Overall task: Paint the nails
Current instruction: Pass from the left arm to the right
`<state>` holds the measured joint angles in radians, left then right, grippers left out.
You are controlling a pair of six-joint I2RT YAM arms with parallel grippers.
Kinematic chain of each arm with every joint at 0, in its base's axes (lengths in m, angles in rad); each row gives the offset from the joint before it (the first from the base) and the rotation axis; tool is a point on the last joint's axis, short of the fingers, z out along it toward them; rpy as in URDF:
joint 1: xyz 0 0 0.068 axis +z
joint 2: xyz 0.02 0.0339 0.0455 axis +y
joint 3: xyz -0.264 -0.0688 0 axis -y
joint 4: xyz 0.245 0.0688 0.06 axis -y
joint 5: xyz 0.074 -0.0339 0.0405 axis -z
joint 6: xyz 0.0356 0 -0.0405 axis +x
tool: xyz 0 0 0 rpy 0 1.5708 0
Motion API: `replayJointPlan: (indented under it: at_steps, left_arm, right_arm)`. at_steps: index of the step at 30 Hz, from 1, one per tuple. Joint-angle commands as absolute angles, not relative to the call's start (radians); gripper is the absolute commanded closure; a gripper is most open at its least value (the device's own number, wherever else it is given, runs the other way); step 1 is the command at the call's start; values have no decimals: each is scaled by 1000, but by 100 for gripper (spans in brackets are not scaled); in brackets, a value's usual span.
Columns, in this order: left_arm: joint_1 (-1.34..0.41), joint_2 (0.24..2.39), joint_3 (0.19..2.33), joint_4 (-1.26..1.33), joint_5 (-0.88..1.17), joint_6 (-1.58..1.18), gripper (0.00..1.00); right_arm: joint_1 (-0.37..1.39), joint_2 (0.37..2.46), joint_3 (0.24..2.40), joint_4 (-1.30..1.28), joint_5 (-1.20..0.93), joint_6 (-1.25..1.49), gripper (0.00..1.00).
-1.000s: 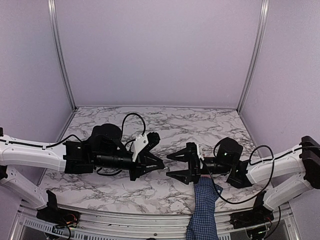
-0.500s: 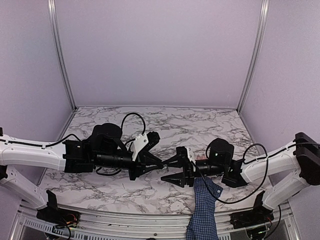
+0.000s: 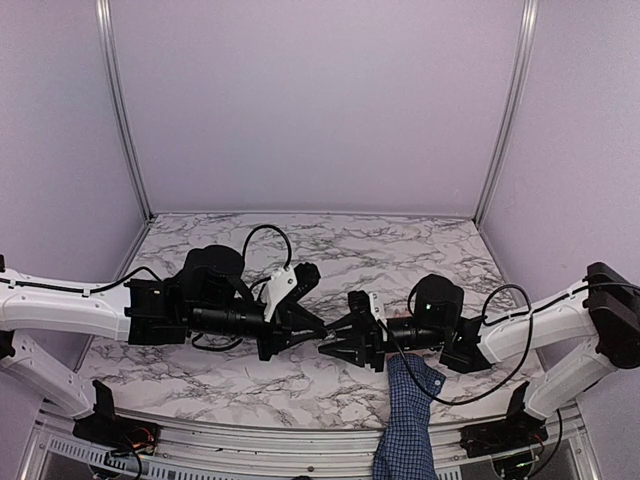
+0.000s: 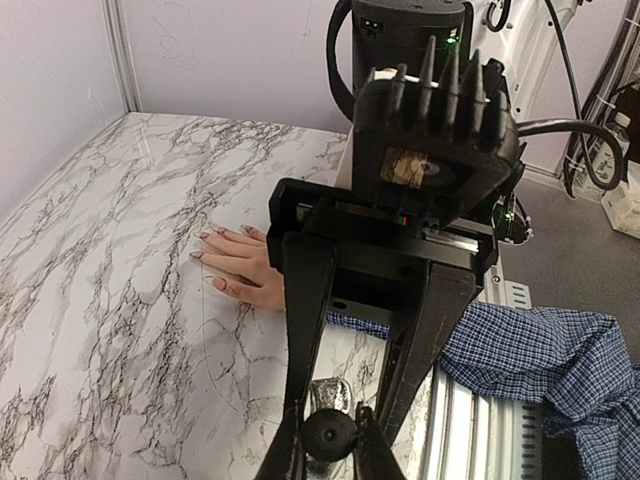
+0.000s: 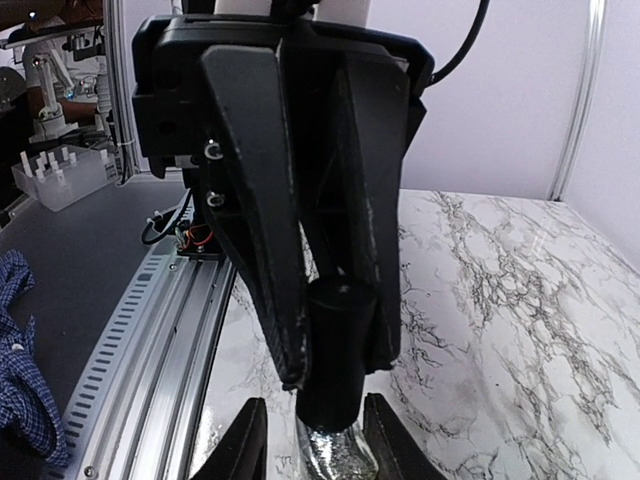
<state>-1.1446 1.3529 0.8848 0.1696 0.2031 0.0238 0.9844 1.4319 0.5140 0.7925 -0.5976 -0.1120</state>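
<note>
A small silver bottle (image 5: 338, 458) with a dark cap (image 5: 335, 350) hangs above the marble table (image 3: 300, 235). My left gripper (image 4: 328, 442) is shut on the cap (image 4: 330, 433). My right gripper (image 5: 315, 450) is open, one finger on each side of the bottle's glass body, with small gaps showing. In the top view the left gripper (image 3: 318, 330) and the right gripper (image 3: 335, 347) meet tip to tip. A pale hand (image 4: 245, 270) lies flat with spread fingers and tiny nails (image 4: 219, 285). Its blue checked sleeve (image 3: 408, 420) reaches the front edge. The right gripper hides the hand from above.
A metal rail (image 5: 150, 350) runs along the table's near edge. Purple walls (image 3: 320, 100) close off the back and sides. A tray of small white items (image 5: 55, 170) stands off the table. Black cables (image 3: 265, 240) loop over both arms.
My right gripper has moved left to the bottle, and its jaws have narrowed from wide open to flanking it. The left arm and the sleeve have stayed put.
</note>
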Motion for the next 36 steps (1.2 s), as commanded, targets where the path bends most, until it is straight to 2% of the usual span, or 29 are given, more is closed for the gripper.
replayJointPlan:
  at_steps: [1, 7, 8, 11, 12, 24, 26, 29, 31, 33, 36]
  left_arm:
    - [-1137, 1315, 911, 184, 198, 16, 100]
    - [-1137, 1316, 918, 180, 199, 20, 100]
    - [-1137, 1314, 919, 180, 199, 21, 100]
    - [-1137, 1311, 921, 177, 203, 25, 100]
    - [-1137, 1310, 922, 175, 208, 26, 100]
    - [-1137, 1308, 903, 187, 211, 19, 100]
    - [-1134, 1297, 897, 187, 221, 17, 86]
    - [-1122, 1266, 873, 189, 260, 20, 54]
    - [-1109, 1234, 857, 189, 326, 36, 38]
    - [-1099, 1204, 840, 197, 378, 56, 31]
    - [-1094, 1172, 830, 195, 443, 106, 29]
  right_arm:
    - [994, 1438, 554, 773, -608, -125, 74]
    - [994, 1448, 558, 773, -606, -125, 82]
    - [994, 1450, 559, 770, -606, -125, 81]
    - [994, 1453, 563, 761, -607, -129, 69]
    - [994, 1453, 564, 758, -606, -130, 69]
    - [994, 1447, 563, 774, -615, -129, 97]
    - [994, 1444, 568, 762, -622, -129, 99]
    - [994, 1438, 582, 727, -651, -128, 100]
    - [994, 1432, 598, 689, -683, -128, 100]
    - [994, 1430, 618, 648, -733, -127, 100]
    - [994, 1433, 645, 598, -816, -110, 100]
